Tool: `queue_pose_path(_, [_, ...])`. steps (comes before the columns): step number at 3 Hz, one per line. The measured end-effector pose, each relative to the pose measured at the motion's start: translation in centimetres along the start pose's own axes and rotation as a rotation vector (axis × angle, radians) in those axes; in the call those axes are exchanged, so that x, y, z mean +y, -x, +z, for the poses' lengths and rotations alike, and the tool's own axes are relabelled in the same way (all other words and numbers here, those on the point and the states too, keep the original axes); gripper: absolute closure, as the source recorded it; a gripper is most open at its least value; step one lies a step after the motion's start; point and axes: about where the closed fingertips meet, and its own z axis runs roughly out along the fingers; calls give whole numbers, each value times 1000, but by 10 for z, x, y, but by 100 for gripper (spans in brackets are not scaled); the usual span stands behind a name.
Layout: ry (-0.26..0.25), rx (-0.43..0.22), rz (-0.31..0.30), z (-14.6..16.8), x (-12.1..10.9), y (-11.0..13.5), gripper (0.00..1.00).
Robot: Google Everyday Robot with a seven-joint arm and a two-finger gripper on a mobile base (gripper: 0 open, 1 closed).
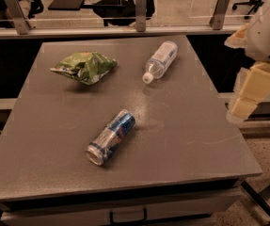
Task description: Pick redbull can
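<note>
Grey table [195, 126], redbull can [111, 136] lying mid-front, gripper [245, 100] beyond right edge

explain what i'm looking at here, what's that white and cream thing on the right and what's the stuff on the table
This is a single camera picture, looking down at a grey table from one side. Where the camera is mounted is not known.

The white shape at the upper right is the arm of a mobile robot. The cream blocks hanging below it are its gripper, the part that grabs things. It hangs off the table's right edge, apart from everything, and nothing is seen in it.

Three things lie on the table. Near the front is the redbull can, a slim blue and silver can on its side, which the robot is meant to pick up. Further back is a clear plastic bottle with a white cap, also on its side, and to its left a crumpled green bag.
</note>
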Motion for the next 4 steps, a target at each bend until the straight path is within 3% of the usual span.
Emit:
queue_pose_path(1, [28,-74,-111,18,-4,40,0])
queue_pose_path(2, [49,-151,-285,40,0,91,0])
queue_pose_path(3, [66,-187,-412,58,8,124,0])
queue_pose_path(4, [136,-175,-592,89,27,155,0])
